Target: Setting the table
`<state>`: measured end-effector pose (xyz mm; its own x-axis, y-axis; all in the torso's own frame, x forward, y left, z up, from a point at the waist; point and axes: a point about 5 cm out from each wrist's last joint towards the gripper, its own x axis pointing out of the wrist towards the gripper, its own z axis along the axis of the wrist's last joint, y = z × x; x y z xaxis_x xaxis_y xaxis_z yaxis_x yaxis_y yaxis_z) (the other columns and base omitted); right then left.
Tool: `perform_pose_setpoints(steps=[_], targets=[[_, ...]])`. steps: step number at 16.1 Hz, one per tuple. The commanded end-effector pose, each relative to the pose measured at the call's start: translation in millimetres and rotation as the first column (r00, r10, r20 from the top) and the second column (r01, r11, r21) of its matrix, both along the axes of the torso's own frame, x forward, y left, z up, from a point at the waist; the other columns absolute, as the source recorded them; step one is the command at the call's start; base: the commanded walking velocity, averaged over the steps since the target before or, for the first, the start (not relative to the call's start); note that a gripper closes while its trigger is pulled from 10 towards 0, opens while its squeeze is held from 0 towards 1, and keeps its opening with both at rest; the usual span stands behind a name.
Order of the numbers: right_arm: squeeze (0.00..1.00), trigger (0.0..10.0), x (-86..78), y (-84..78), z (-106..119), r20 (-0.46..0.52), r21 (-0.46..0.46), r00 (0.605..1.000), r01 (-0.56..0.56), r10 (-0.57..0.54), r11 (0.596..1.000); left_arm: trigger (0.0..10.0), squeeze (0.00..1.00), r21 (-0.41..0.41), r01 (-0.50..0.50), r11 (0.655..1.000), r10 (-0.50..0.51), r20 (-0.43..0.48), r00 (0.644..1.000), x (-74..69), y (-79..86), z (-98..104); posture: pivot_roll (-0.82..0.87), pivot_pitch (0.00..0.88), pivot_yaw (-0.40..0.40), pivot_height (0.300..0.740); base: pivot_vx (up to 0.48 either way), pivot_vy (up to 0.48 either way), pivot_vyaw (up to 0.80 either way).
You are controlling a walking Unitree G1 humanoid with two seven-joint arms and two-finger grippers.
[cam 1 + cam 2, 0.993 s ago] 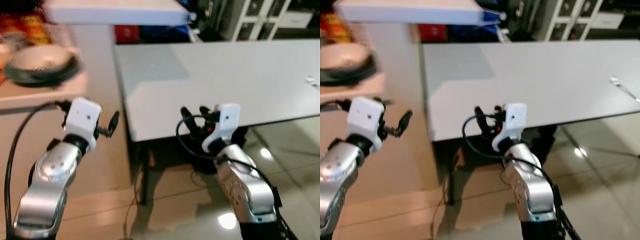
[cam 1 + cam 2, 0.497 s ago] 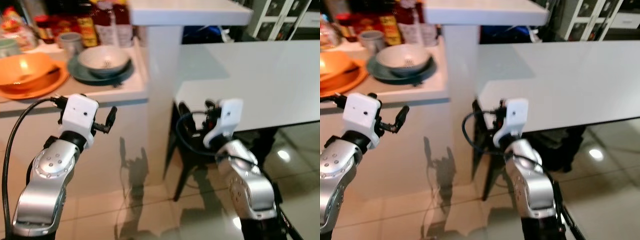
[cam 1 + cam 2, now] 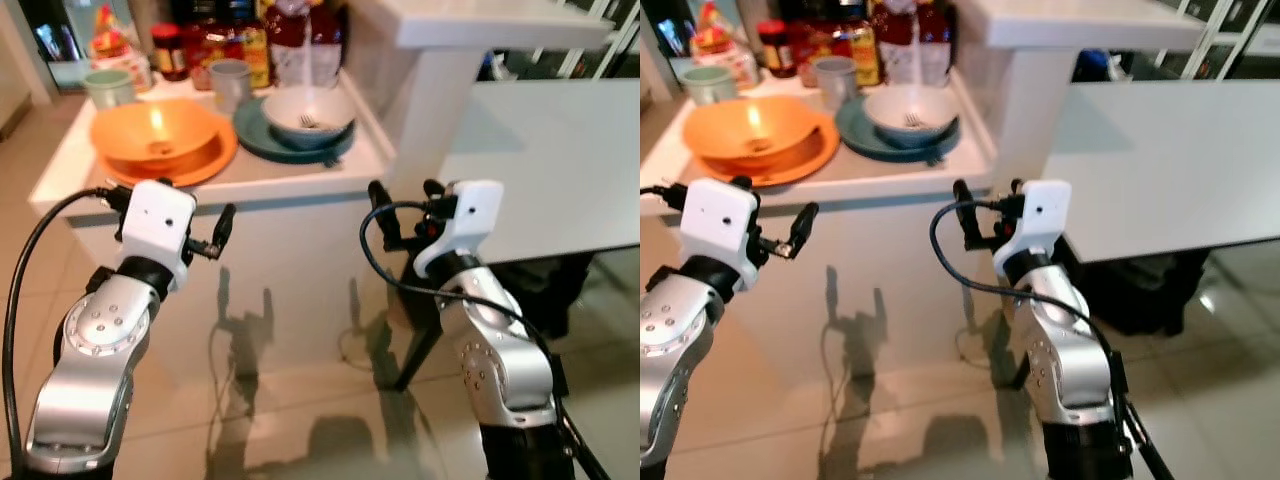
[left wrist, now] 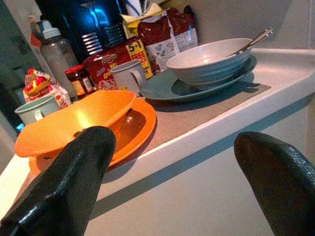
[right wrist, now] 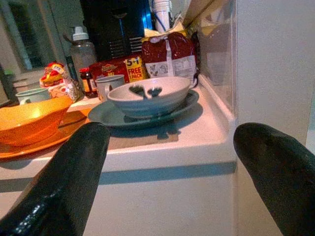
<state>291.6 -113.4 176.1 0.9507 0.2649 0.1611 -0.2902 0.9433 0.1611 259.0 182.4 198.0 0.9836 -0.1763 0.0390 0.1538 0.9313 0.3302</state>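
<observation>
White counter (image 3: 300, 178) (dishes on it), glossy floor (image 3: 300, 420).

bowl (image 3: 306, 108) on plate (image 3: 262, 137), table (image 3: 560, 160) right

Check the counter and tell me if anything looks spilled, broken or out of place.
Nothing looks spilled or broken. The orange bowl sits tilted on its orange plate, and a utensil leans in the grey bowl on the dark plate. Both grippers, left and right, are open short of the counter.

Two bowls: orange bowl (image 3: 158, 137), grey bowl (image 3: 307, 110); two plates: orange plate (image 3: 214, 163), teal plate (image 3: 262, 139); two mugs: grey mug (image 3: 230, 84), green mug (image 3: 108, 89)
</observation>
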Motion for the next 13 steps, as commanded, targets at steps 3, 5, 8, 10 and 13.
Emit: perform_pose_setpoints(steps=[3,5,8,10,13], targets=[[1.00,10.0,0.8,-5.5,3.0,0.010,0.021,1.000,0.023,-0.024,1.000,10.0,0.00,0.007,0.026,1.000,-0.026,0.025,0.999,0.2,-3.5,6.6,0.11,0.000,-0.029,0.740,0.000,0.480,0.00],[1.00,10.0,1.3,-4.7,3.7,0.011,0.024,1.000,0.019,-0.019,1.000,10.0,0.00,0.004,0.022,1.000,-0.022,0.031,0.999,0.7,-2.9,7.9,0.12,0.000,-0.030,0.740,0.000,0.480,0.00],[1.00,10.0,2.0,-0.9,5.3,0.012,0.001,1.000,0.004,-0.004,1.000,10.0,0.00,-0.038,0.034,0.999,-0.033,0.022,0.999,2.3,-4.2,9.6,0.12,0.000,-0.027,0.740,0.000,0.160,0.00],[0.66,10.0,2.5,5.0,7.5,0.016,-0.010,1.000,-0.020,0.020,1.000,10.0,0.00,-0.036,0.022,0.999,-0.021,0.028,0.999,3.4,-4.1,10.6,0.12,0.000,-0.028,0.740,0.142,0.000,0.00],[0.00,10.0,4.3,7.7,7.5,0.022,-0.070,0.999,-0.022,0.024,0.997,10.0,0.00,-0.041,0.020,0.999,-0.019,0.029,0.999,3.1,-3.0,11.6,0.12,0.000,-0.031,0.740,0.321,0.000,0.53]])
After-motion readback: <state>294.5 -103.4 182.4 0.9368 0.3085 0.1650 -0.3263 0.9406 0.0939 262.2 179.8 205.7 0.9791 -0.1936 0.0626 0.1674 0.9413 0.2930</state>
